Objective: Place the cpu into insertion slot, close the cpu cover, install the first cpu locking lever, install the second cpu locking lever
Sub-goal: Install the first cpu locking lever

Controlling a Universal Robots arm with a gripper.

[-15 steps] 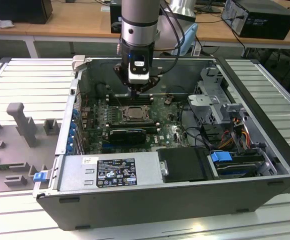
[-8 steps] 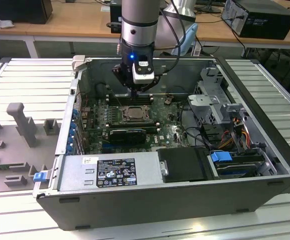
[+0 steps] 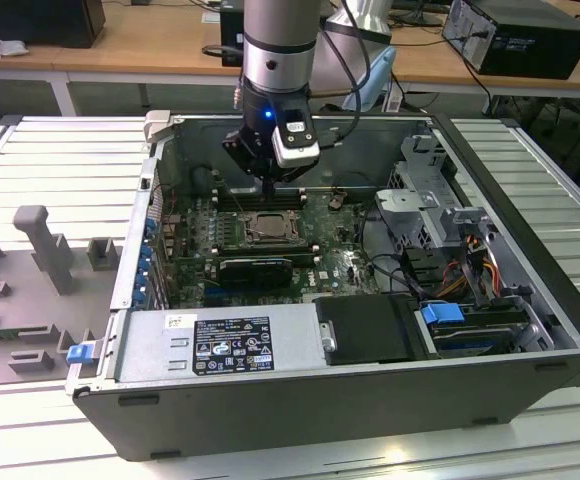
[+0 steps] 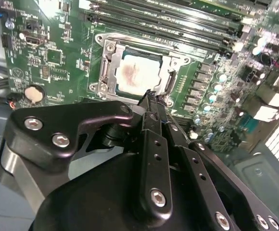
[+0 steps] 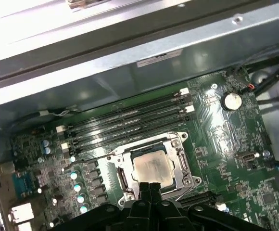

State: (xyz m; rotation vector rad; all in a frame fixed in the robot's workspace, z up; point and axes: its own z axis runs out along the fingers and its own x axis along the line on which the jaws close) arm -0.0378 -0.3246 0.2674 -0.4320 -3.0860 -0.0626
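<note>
Gripper [image 5: 149, 186] fingers, pressed together with nothing between them, hang close over one edge of the cpu [image 5: 152, 168]. That cpu sits in the insertion slot [image 4: 144, 47], with the cpu cover [image 5: 185, 168] lying flat around it and the memory slots [image 5: 130, 120] just beside it.

- Cpu [image 4: 138, 76]: a flat square chip, pale silvery-beige with a faint reddish smudge on top. It sits level and face up in the slot.
- Slot [image 3: 242, 230]: a small square dark socket with a silvery rim, just above and left of the exterior view's centre. The chip fills it.
- Cover [image 4: 106, 67]: a thin silvery frame lying flat around the chip, which shows through its cut-out centre.
</note>
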